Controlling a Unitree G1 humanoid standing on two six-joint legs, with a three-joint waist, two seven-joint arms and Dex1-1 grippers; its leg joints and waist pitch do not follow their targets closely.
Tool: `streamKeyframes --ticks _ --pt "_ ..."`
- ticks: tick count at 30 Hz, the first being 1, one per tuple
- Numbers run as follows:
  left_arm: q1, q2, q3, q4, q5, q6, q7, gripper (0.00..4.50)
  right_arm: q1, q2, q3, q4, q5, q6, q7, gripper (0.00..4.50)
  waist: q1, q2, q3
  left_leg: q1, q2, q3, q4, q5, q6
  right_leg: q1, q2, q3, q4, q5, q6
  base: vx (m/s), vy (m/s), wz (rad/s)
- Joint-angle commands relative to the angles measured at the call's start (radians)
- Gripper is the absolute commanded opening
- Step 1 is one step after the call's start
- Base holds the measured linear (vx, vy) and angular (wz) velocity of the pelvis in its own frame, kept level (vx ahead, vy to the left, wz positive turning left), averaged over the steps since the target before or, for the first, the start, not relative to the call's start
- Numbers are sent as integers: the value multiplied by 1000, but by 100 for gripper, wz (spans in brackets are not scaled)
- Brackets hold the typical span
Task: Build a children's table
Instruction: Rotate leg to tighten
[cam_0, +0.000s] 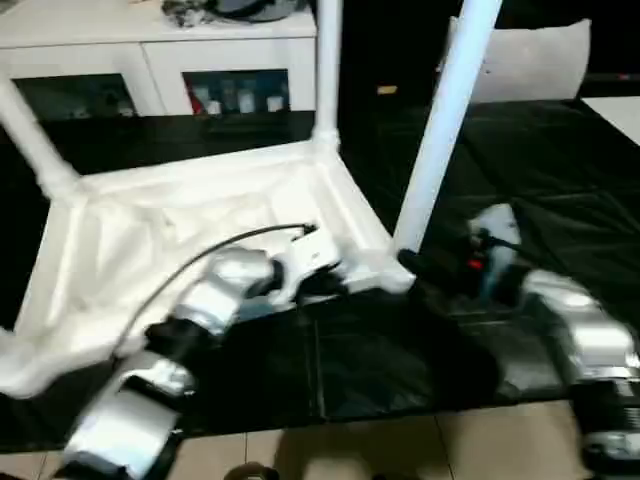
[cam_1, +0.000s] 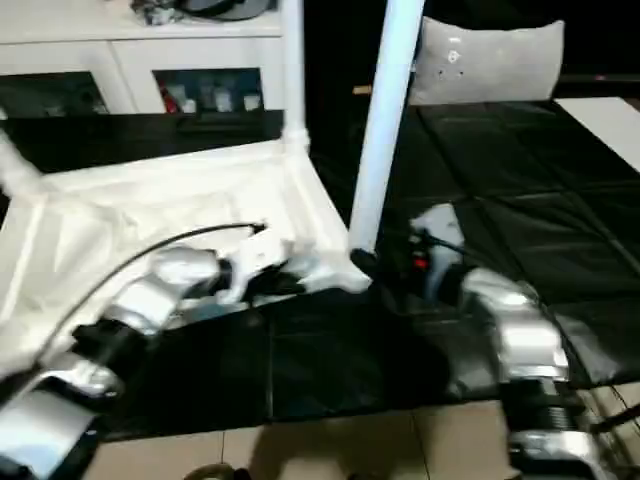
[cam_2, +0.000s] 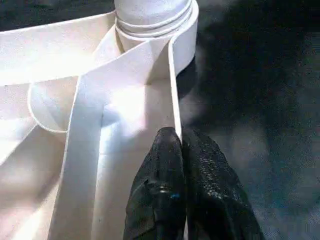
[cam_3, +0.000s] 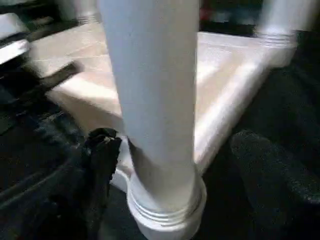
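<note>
The children's table lies upside down on a black mat, its white ribbed top (cam_0: 150, 230) facing up. Three white legs stand in corner sockets: one at the near right corner (cam_0: 440, 130), one at the far right (cam_0: 327, 70) and one at the far left (cam_0: 30, 130). My left gripper (cam_2: 179, 135) is shut on the top's thin rim beside the near right socket (cam_2: 150, 20). My right gripper (cam_3: 175, 142) stands open around the foot of the near right leg (cam_3: 155, 100). One finger (cam_3: 100, 165) is close to the leg and the other (cam_3: 270, 170) is clear of it.
A white cabinet (cam_0: 150, 50) with glass doors stands behind the mat. A grey cushion (cam_1: 490, 60) lies at the back right. The black mat (cam_0: 400, 360) ends at a tiled floor (cam_0: 400, 440) close to me.
</note>
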Motion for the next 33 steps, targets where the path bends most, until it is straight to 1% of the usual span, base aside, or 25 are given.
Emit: streamKeyframes --ticks 1,2,3,4,5,6,8,9,10,11,12,13,14,17,18,21,22,23,24,27,30,31,32,33 --pt "2 20 -47 0 -4 -88 -114 0 13 -36 35 -15 22 -23 124 388 6 -14 -70 18 62 -25 -61 -233 70 48 -81 45 -81 -311 -188 0 0 0" --pt "3 28 -51 -1 -9 -104 -141 0 14 -48 44 -13 23 -26 152 388 10 -15 -71 18 63 -26 -61 -229 71 50 -83 46 -80 -311 -187 0 0 0" --pt "2 32 -53 -2 -13 -107 -160 0 12 -57 52 -8 21 -29 171 374 15 -14 -70 19 64 -25 -61 -227 71 46 -83 47 -81 -316 -187 0 0 0" --pt "-2 38 -55 -1 -16 -114 -179 0 10 -66 64 -4 16 -33 193 363 18 -14 -71 20 65 -26 -61 -225 70 46 -83 46 -79 -313 -189 0 0 0" --pt "-8 45 -57 7 -18 -132 -202 0 8 -78 78 4 10 -40 219 354 20 -17 -71 20 66 -25 -62 -224 69 44 -82 47 -78 -308 -192 0 0 0" --pt "-8 45 -57 7 -18 -132 -202 0 8 -78 78 4 10 -40 219 352 22 -15 -71 20 65 -25 -61 -224 68 44 -82 47 -77 -308 -195 0 0 0" --pt "-21 56 -65 22 -15 -157 -242 0 1 -90 110 18 3 -39 274 330 27 -16 -70 21 66 -26 -62 -232 63 44 -84 46 -78 -324 -192 0 0 0" --pt "-22 56 -66 23 -15 -159 -245 0 1 -91 113 19 2 -40 277 318 29 -16 -70 21 66 -27 -62 -235 59 44 -86 47 -78 -335 -189 0 0 0" --pt "-27 60 -70 28 -15 -171 -263 0 -3 -94 127 29 -7 -48 295 305 30 -16 -69 20 66 -27 -63 -236 58 44 -86 47 -79 -340 -188 0 0 0" --pt "-30 63 -74 29 -14 -179 -275 0 -8 -96 139 33 -9 -50 312 297 34 -16 -70 22 67 -27 -62 -238 55 42 -87 47 -80 -347 -186 0 0 0" --pt "-31 63 -75 30 -14 -182 -279 0 -9 -96 141 35 -8 -51 317 297 35 -18 -69 22 67 -27 -63 -238 55 42 -86 47 -79 -349 -185 0 0 0" --pt "-34 64 -77 33 -16 -185 -290 0 -12 -98 147 37 -4 -48 335 273 39 -16 -71 23 68 -27 -62 -235 52 42 -87 48 -77 -338 -191 0 0 0" --pt "-35 64 -76 35 -18 -185 -295 0 -13 -99 149 38 -1 -46 343 273 39 -17 -70 22 68 -27 -62 -234 54 42 -86 48 -77 -334 -192 0 0 0" --pt "-41 63 -71 48 -18 -193 -300 0 -15 -99 155 37 12 -34 366 260 40 -18 -72 21 67 -27 -61 -222 57 45 -86 48 -73 -311 -196 0 0 0" --pt "-42 63 -71 49 -18 -193 -301 0 -14 -99 155 36 14 -31 368 237 40 -18 -71 20 67 -27 -61 -222 58 45 -86 48 -72 -311 -197 0 0 0" --pt "-45 60 -68 60 -19 -200 -308 0 -14 -96 158 38 22 -28 378 222 41 -18 -73 19 67 -27 -61 -211 59 46 -87 47 -72 -305 -198 0 0 0" --pt "-44 60 -67 61 -20 -200 -309 0 -11 -94 158 35 24 -27 379 210 41 -19 -73 20 67 -27 -60 -210 60 45 -86 48 -72 -303 -198 0 0 0" --pt "-43 59 -67 62 -21 -201 -309 0 -8 -93 157 32 27 -24 381 210 41 -18 -73 20 67 -27 -60 -211 60 45 -87 47 -71 -301 -200 0 0 0" --pt "-40 56 -65 62 -25 -198 -311 0 -4 -89 155 29 33 -15 384 199 41 -18 -73 20 67 -27 -60 -211 60 46 -86 47 -71 -300 -201 0 0 0" --pt "-32 48 -61 56 -32 -187 -307 0 4 -85 151 20 43 -2 384 196 44 -18 -73 19 66 -26 -59 -206 62 46 -87 47 -72 -303 -199 0 0 0" --pt "-15 31 -49 30 -44 -144 -279 0 23 -65 130 -21 80 58 347 194 45 -19 -73 19 67 -27 -60 -204 63 47 -86 48 -72 -309 -195 0 0 0" --pt "-9 17 -43 11 -38 -88 -233 0 30 -43 120 -45 80 96 280 194 44 -17 -72 19 69 -28 -62 -206 58 46 -85 47 -70 -308 -195 0 0 0" --pt "-8 13 -41 9 -36 -77 -220 0 29 -36 119 -46 73 102 256 194 44 -16 -71 19 69 -30 -63 -210 55 45 -85 46 -72 -316 -194 0 0 0" --pt "-8 6 -37 5 -32 -60 -198 0 27 -24 118 -47 61 112 217 194 38 -13 -68 20 67 -29 -65 -232 44 44 -84 45 -77 -352 -187 0 0 0"
